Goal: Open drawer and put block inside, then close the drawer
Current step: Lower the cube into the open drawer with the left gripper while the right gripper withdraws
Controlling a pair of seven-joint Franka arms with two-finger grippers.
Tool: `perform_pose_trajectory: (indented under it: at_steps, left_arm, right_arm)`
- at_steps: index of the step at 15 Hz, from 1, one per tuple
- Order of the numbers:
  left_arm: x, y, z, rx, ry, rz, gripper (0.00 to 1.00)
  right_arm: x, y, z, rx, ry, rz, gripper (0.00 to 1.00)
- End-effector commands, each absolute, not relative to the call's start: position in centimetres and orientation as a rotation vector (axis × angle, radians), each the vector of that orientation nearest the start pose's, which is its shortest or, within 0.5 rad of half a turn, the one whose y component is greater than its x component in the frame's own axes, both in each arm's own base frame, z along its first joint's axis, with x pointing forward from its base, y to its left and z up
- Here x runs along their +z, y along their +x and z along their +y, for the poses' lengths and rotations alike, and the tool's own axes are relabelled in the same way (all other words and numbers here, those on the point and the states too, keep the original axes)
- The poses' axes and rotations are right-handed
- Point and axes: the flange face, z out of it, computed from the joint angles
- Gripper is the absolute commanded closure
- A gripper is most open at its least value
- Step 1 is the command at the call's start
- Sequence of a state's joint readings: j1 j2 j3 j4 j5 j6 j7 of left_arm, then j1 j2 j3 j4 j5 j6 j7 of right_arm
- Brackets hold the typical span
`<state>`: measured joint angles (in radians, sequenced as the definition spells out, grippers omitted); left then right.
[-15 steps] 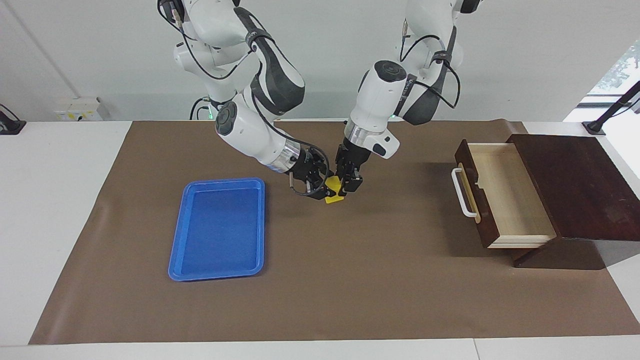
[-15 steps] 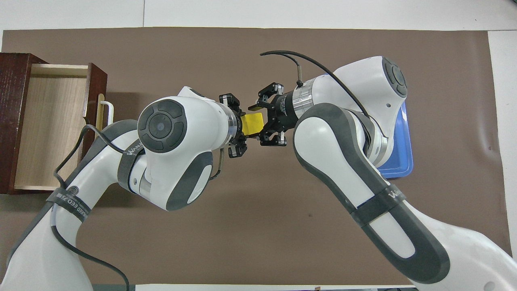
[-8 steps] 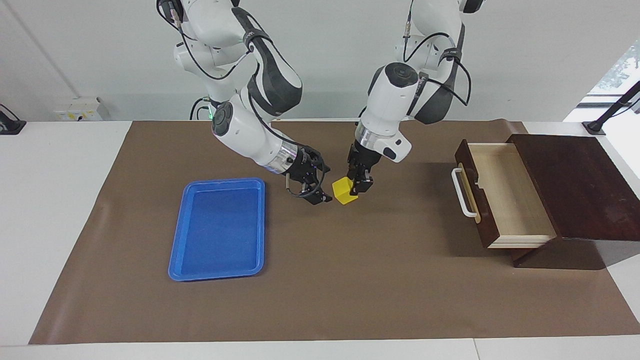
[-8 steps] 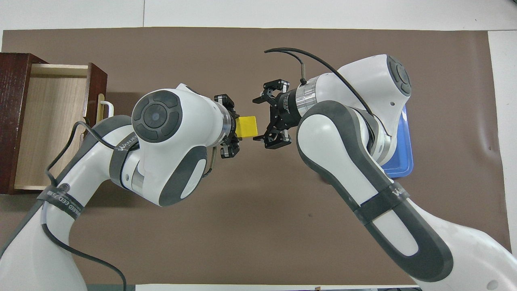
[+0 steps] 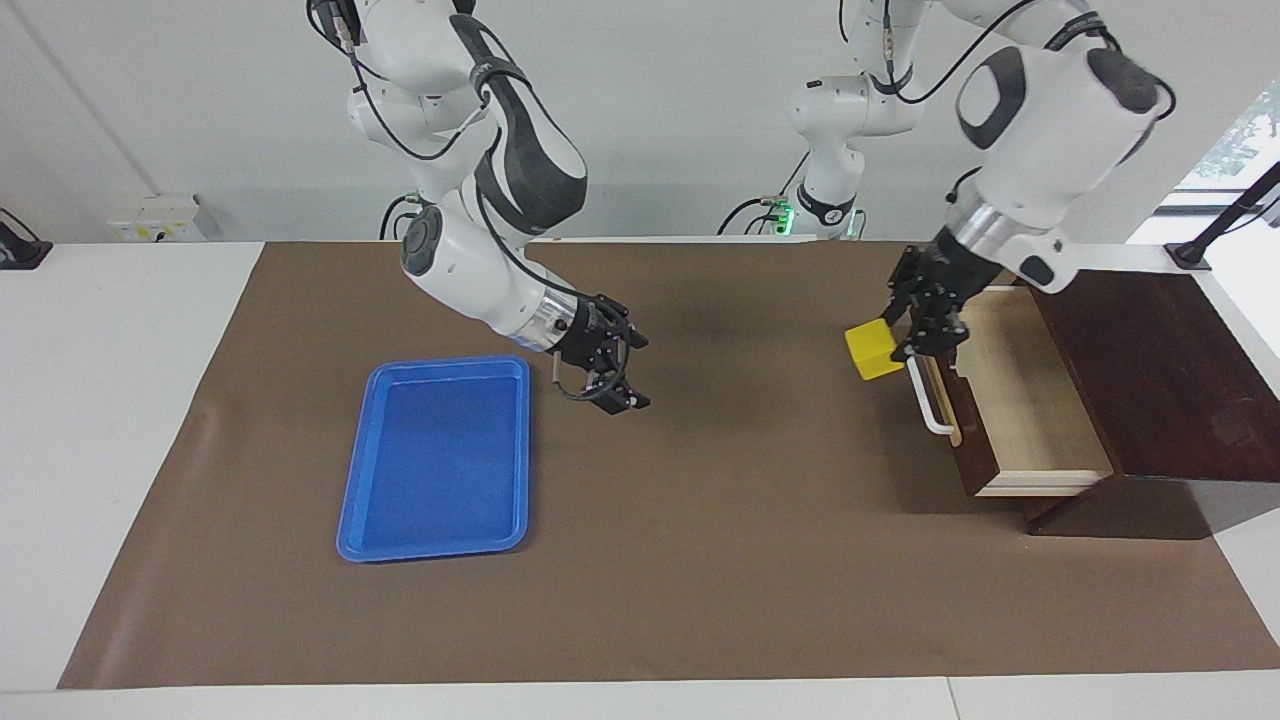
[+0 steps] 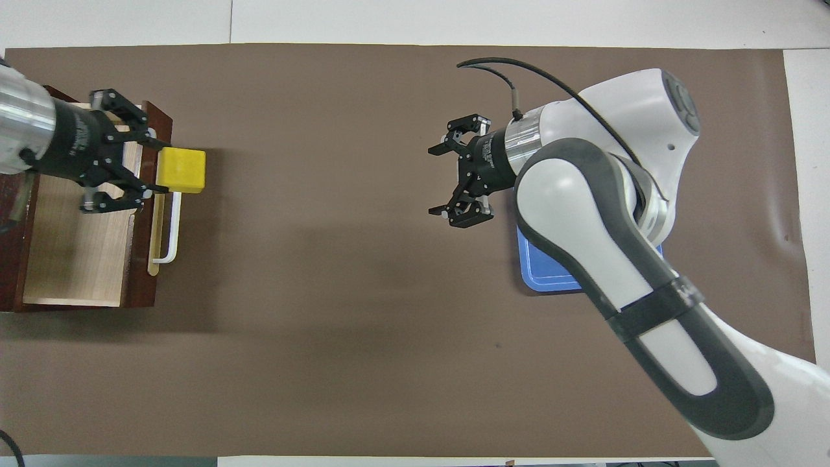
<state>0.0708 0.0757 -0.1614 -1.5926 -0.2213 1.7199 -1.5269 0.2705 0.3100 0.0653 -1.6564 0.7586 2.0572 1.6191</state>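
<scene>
Carrying: block (image 5: pixel 872 350) toward drawer (image 5: pixel 1020 390), pulled open.
Left gripper (image 5: pixel 918 322): jaws closed on block, raised over drawer handle (image 5: pixel 930 398) and front panel.
Right gripper (image 5: pixel 612 378): jaws spread wide, empty, waiting over surface (image 5: pixel 700 560) beside blue tray (image 5: pixel 440 455).
Block position: in the air, not yet over pale drawer interior.
Next move, judged: shift block over interior, lower, release; then push drawer front shut.

I see my left end effector (image 5: pixel 905 325) has carried the small bright yellow cube (image 5: pixel 872 349) away from the middle of the worktop to just over the white bar handle (image 5: pixel 929 398) of the open dark brown wooden drawer (image 5: pixel 1010 390). My right end effector (image 5: pixel 620 375) has let go and drawn back toward the flat blue plastic tray (image 5: pixel 438 457), fingers spread.
</scene>
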Motion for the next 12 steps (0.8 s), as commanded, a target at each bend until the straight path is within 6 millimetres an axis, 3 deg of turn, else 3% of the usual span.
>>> perform_pose_trajectory:
  at_steps: [1,3,6,8,12]
  left_arm:
    - [58.8,58.9,-0.7,0.25,-2.538,-2.167,1.0]
    - [58.4,58.6,3.0,0.212,-2.593,-2.11,1.0]
    - [54.8,57.3,6.2,0.04,-2.638,-1.93,1.0]
    - [51.7,56.7,6.9,-0.005,-2.626,-1.906,1.0]
    - [47.8,55.9,6.6,-0.004,-2.597,-1.852,1.0]
  right_arm:
    - [49.0,62.8,19.4,0.707,-1.812,1.889,0.0]
    - [50.2,63.3,16.4,0.704,-1.83,1.912,0.0]
    - [51.3,63.3,11.8,0.746,-1.831,1.934,0.0]
    - [51.9,62.9,9.4,0.751,-1.942,1.868,0.0]
    - [53.5,61.4,4.2,0.716,-2.203,1.721,0.0]
